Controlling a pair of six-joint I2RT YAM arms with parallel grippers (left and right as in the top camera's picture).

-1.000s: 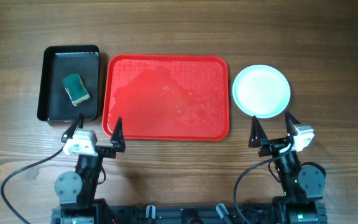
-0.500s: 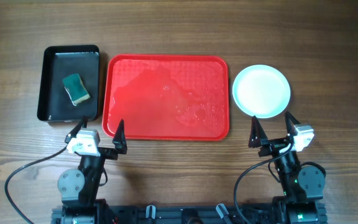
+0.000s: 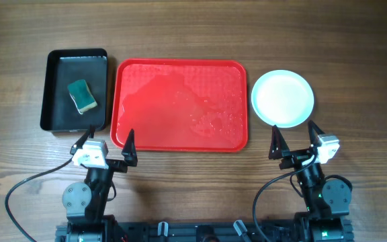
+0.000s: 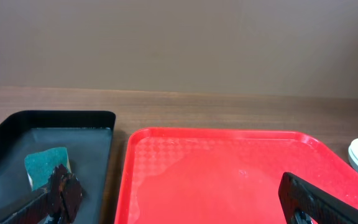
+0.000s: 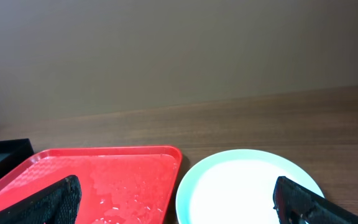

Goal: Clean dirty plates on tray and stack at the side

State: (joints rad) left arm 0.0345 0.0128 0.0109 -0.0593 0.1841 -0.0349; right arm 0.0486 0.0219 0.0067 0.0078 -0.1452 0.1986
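Overhead, showing a wood-grain table [image 3: 193,33] with a red plastic tray [image 3: 153,114] at centre; rectangular, round-cornered, low-rimmed, pebbled in texture, filmed with water beads and bare of plates. Just right of the tray, apart from it, resting on the wood: a round shallow plate [image 3: 282,99], pale mint-white with an aqua rim, glossy and clean-looking; impossible to tell from above whether others lie beneath it. Left of the tray, close beside it: a deeper black bin [image 3: 58,67], holding a green sponge [image 3: 82,96] with a pale underside. Near the front edge, left gripper [image 3: 106,138] spread wide, nothing between its dark fingers, aimed toward the seam of bin and tray; right gripper [image 3: 293,132] likewise spread wide and empty, aimed at the plate, well short of it. Judging by looks: plate likely stiff, light and hard-surfaced, slippery if wet, liable to chip or clatter if dropped; best pinched at the raised near rim, one finger under the lip and one on top, since the flat centre offers no purchase. Tray broad and slick, probably flexing a little; sponge soft and compressible. Task seemingly at or near its end, with nothing on the tray.
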